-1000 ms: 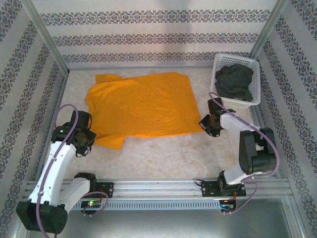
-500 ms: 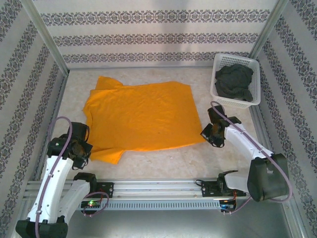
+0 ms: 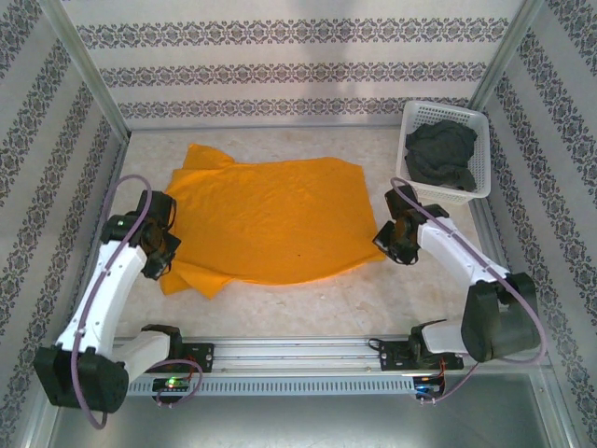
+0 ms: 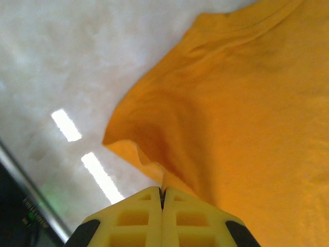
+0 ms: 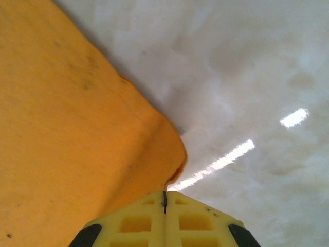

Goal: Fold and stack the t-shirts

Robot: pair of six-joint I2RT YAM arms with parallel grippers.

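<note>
The orange-yellow t-shirt (image 3: pixel 270 217) lies spread on the table, its near-left part buckled into a fold. My left gripper (image 3: pixel 160 254) is shut on its left sleeve edge; in the left wrist view the cloth (image 4: pixel 241 113) rises from the pinched jaws (image 4: pixel 162 198). My right gripper (image 3: pixel 390 241) is shut on the shirt's near-right corner (image 5: pixel 77 128), which runs into the closed jaws (image 5: pixel 164 199). The dark charcoal grey t-shirt (image 3: pixel 440 154) sits crumpled in the basket at back right.
A white lattice basket (image 3: pixel 481 149) stands at the back right, close behind my right arm. Patterned walls enclose the pale table (image 3: pixel 308 303). A metal rail (image 3: pixel 298 353) with both arm bases runs along the near edge.
Both grippers have risen, carrying the shirt's near hem. The right one went farther, and the near-left cloth has bunched into a fold.
</note>
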